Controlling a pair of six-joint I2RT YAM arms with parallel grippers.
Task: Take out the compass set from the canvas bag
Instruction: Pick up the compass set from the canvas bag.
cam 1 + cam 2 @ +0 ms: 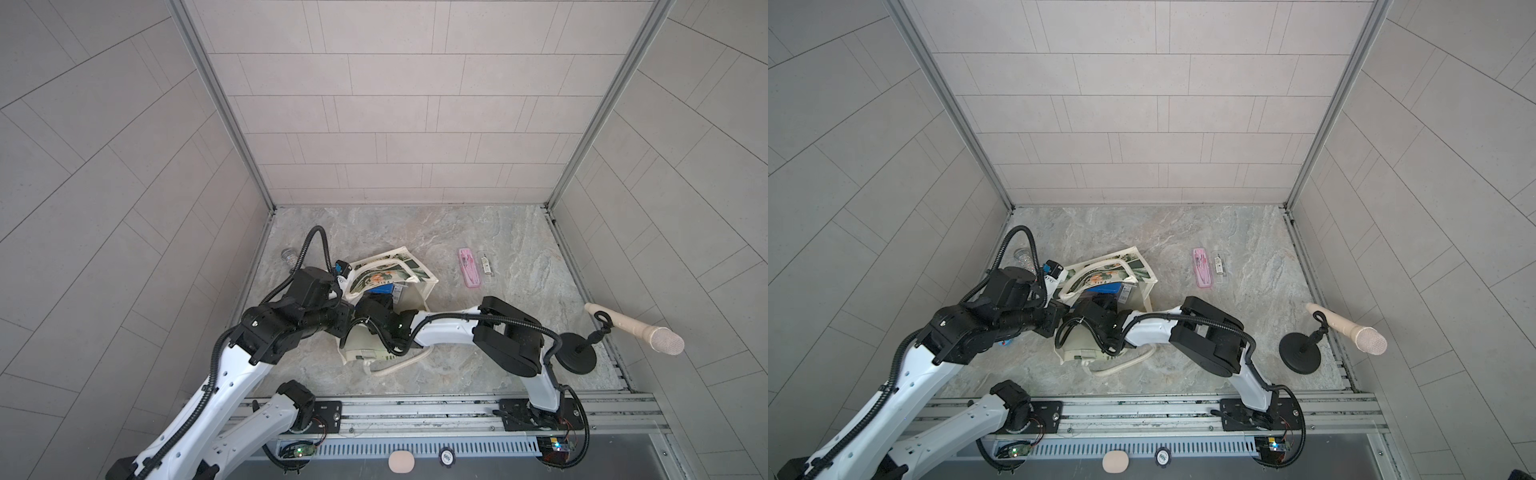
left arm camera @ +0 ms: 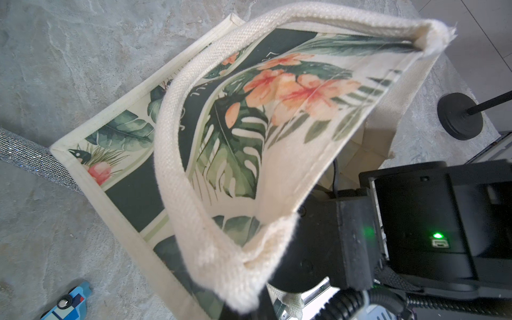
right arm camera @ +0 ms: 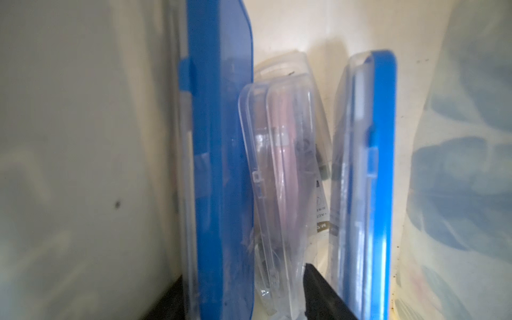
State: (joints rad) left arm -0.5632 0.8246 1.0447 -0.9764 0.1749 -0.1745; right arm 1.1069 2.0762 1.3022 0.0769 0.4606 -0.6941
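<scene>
Compass set: by my judgement, the clear-lidded case with pink inside (image 3: 279, 171). It stands on edge deep inside the canvas bag (image 1: 399, 266), between two blue cases (image 3: 221, 166).
Handling: probably light, rigid, smooth plastic. The broad faces look slippery, and a hard squeeze could pop the lid. The neighbours lean close and may drag along with it.
Where to hold: across its thin thickness, pads on the two broad faces, at the end nearest the bag's mouth.
Right claw (image 3: 243, 297): inside the bag with jaws parted. One finger (image 3: 318, 291) sits just beside the set, between it and a blue case. The other is a dark blur beyond the far blue case, so that case and the set stand in the gap. Nothing looks clamped.
Right arm (image 1: 449, 332): elbow folded to the bag's right, forearm reaching in, wrist buried in the mouth.
Left claw (image 1: 344, 277): closed tight at the bag's left rim. It appears pinched on the handle strap (image 2: 194, 221), holding the mouth up, though the fingertips are hidden.
Left arm (image 1: 266, 332): stretched in from the bag's left.
Outside the bag: a pink case (image 1: 468, 268) and a small clear case (image 1: 485, 266) lie on the surface (image 1: 415, 232) to the bag's right, well apart from it.
</scene>
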